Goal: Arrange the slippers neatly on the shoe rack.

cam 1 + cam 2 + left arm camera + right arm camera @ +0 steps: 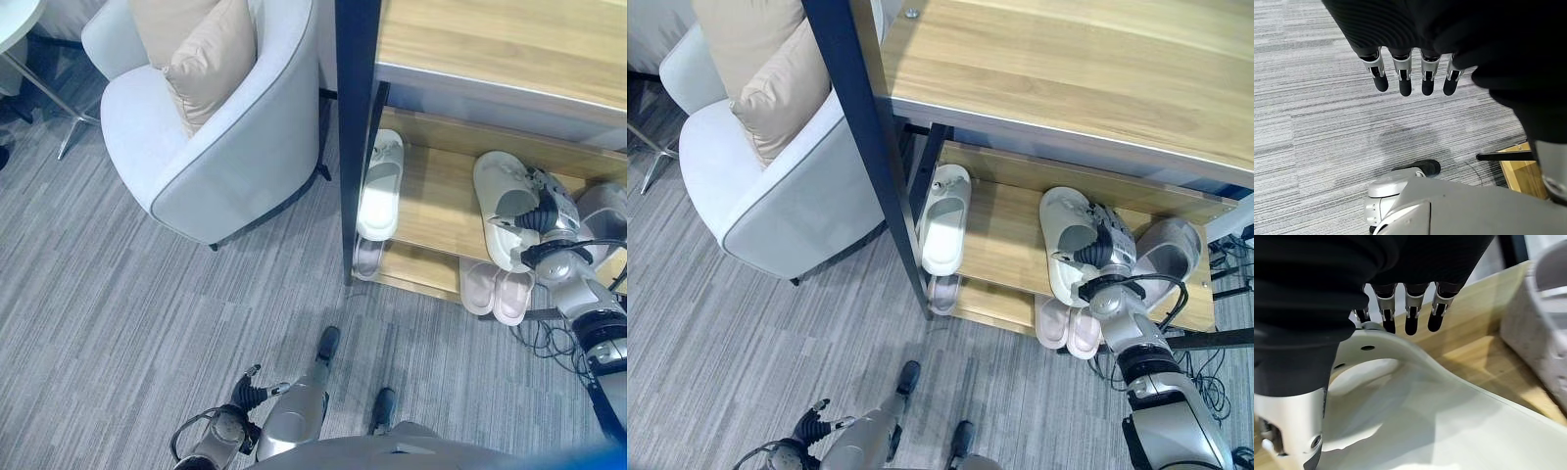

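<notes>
Grasping a white slipper [1066, 240] mid-right on the shoe rack [1004, 230], right hand [1104, 245] closing on it; its mate [945, 218] sits far left, so pairing's left.

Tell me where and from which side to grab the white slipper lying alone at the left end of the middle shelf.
Take the white slipper by its heel end, which overhangs the shelf's front edge, coming from the open front. The strap sits further in toward the toe, and the dark rack post stands close on its left, so a side approach looks cramped. Probably pinch the sole's edges there.
</notes>
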Robot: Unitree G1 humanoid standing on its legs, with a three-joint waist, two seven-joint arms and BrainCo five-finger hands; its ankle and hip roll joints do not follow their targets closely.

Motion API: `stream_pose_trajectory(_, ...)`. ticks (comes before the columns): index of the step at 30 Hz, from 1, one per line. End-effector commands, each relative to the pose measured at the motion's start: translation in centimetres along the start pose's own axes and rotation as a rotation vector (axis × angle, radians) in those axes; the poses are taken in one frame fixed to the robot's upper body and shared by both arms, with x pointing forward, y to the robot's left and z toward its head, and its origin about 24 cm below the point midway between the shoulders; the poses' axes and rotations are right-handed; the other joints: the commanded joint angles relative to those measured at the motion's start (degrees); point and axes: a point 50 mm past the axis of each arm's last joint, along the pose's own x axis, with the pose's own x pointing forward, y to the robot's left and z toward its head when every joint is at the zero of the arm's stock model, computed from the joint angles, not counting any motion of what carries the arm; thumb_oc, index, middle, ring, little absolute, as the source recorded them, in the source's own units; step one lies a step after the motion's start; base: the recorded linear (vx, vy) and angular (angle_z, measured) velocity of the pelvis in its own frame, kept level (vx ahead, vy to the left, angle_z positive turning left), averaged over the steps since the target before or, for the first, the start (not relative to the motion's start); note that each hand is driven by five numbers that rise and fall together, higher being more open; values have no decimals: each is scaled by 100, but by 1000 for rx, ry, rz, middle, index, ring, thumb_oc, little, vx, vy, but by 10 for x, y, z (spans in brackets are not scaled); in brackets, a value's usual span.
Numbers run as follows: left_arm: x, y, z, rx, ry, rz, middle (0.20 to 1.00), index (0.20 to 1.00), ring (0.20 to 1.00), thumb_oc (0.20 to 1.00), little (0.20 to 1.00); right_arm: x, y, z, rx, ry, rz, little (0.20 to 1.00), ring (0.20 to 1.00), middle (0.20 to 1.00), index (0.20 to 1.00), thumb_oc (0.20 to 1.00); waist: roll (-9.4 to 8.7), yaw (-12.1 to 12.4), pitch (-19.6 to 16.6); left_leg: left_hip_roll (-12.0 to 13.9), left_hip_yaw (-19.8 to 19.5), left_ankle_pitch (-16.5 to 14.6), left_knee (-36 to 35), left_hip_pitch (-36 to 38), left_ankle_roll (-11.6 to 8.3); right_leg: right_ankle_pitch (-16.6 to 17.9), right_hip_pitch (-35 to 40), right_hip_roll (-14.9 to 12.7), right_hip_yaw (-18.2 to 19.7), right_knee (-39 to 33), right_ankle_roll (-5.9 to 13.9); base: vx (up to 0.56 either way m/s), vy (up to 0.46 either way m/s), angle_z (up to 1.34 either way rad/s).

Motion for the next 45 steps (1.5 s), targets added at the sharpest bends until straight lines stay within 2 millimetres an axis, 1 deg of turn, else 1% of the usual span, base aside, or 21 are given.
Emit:
stream_pose_trajectory(1,3,-18,14,-8,-30,-27,1000,1000,1000,1000,1000,9,-22,0,-104,-40,-55,818,818,818,818,818,63,126,-73,216,-163,-818,29,410,-279,303,-211,-295,-60,44,284,-5,12,5)
stream_pose_trajectory(2,3,-17,14,-8,-29,-25,1000,1000,1000,1000,1000,9,-22,1,-105,-41,-54,555,555,555,555,555,62,126,-66,214,-167,-820,29,406,-279,302,-212,-298,-60,44,284,-7,12,3)
stream_pose_trajectory(3,3,-17,14,-8,-27,-25,1000,1000,1000,1000,1000,8,-19,-1,-115,-36,-44,200,200,200,200,200,58,126,-64,215,-180,-821,29,403,-281,308,-216,-301,-69,44,282,-9,9,4)
stream_pose_trajectory(9,2,-21,11,-2,-18,-38,1000,1000,1000,1000,1000,5,-7,-10,-137,23,-12,200,200,200,200,200,45,163,-59,200,-227,-815,29,375,-289,302,-230,-304,-112,44,289,-11,5,8)
stream_pose_trajectory(12,2,-22,13,-1,-22,-38,1000,1000,1000,1000,1000,4,-9,-11,-131,37,-52,200,200,200,200,200,52,159,-55,198,-241,-818,29,382,-287,303,-213,-311,-134,44,291,0,0,0)
stream_pose_trajectory(13,2,-23,12,1,-20,-37,1000,1000,1000,1000,1000,5,-12,-10,-123,39,-89,200,200,200,200,200,57,160,-59,192,-254,-824,29,387,-284,299,-204,-316,-143,44,292,0,0,0)
stream_pose_trajectory(15,2,-23,12,-1,-20,-34,1000,1000,1000,1000,1000,5,-13,-9,-118,37,-100,200,200,200,200,200,57,156,-59,188,-254,-825,29,392,-281,299,-204,-316,-138,45,292,0,0,0)
stream_pose_trajectory(17,2,-23,12,-4,-18,-28,1000,1000,1000,1000,1000,6,-17,-4,-101,24,-138,200,200,200,200,200,53,154,-67,184,-258,-833,29,396,-277,301,-197,-321,-141,46,294,-6,16,0)
stream_pose_trajectory(21,1,-23,11,-1,-13,-27,1000,1000,1000,1000,1000,5,-19,2,-76,4,-180,200,200,200,200,200,50,161,-90,168,-280,-832,29,389,-267,296,-193,-329,-171,46,291,-2,8,0)
stream_pose_trajectory(24,1,-24,10,1,-7,-30,1000,1000,1000,1000,1000,4,-22,14,-23,-37,-228,200,200,200,200,200,27,174,-114,164,-300,-843,29,395,-256,293,-187,-340,-184,51,290,-2,11,0)
stream_pose_trajectory(29,0,-24,7,2,0,-27,1000,1000,1000,1000,1000,0,-21,24,11,-72,-270,200,200,200,200,200,-11,191,-139,156,-338,-862,29,425,-238,296,-171,-345,-201,49,297,-1,19,3)
stream_pose_trajectory(32,1,-22,6,9,9,-22,1000,1000,1000,1000,1000,3,-20,33,46,-79,-287,200,200,200,200,200,-68,254,-143,147,-364,-862,29,401,-227,310,-188,-349,-208,48,304,-3,26,5)
stream_pose_trajectory(35,1,-21,5,10,10,-20,1000,1000,1000,1000,1000,5,-19,37,41,-87,-281,200,200,200,200,200,-108,290,-136,148,-378,-860,29,380,-227,309,-206,-340,-221,50,304,-1,9,3)
stream_pose_trajectory(36,2,-19,8,20,0,-19,1000,1000,1000,1000,1000,8,-19,40,41,-87,-283,200,200,200,200,200,-131,331,-125,135,-412,-843,29,335,-242,317,-226,-348,-274,49,307,-9,15,5)
stream_pose_trajectory(39,3,-18,10,22,-7,-13,1000,1000,1000,1000,1000,15,-20,50,57,-99,-288,200,200,200,200,200,-154,393,-120,113,-421,-847,29,290,-233,344,-257,-367,-277,44,328,2,37,8)
stream_pose_trajectory(45,3,-18,10,34,-4,-15,1000,1000,1000,1000,1000,21,-23,50,61,-77,-298,200,200,200,200,200,-144,422,-116,73,-438,-848,29,261,-227,367,-269,-407,-309,47,358,15,33,3)
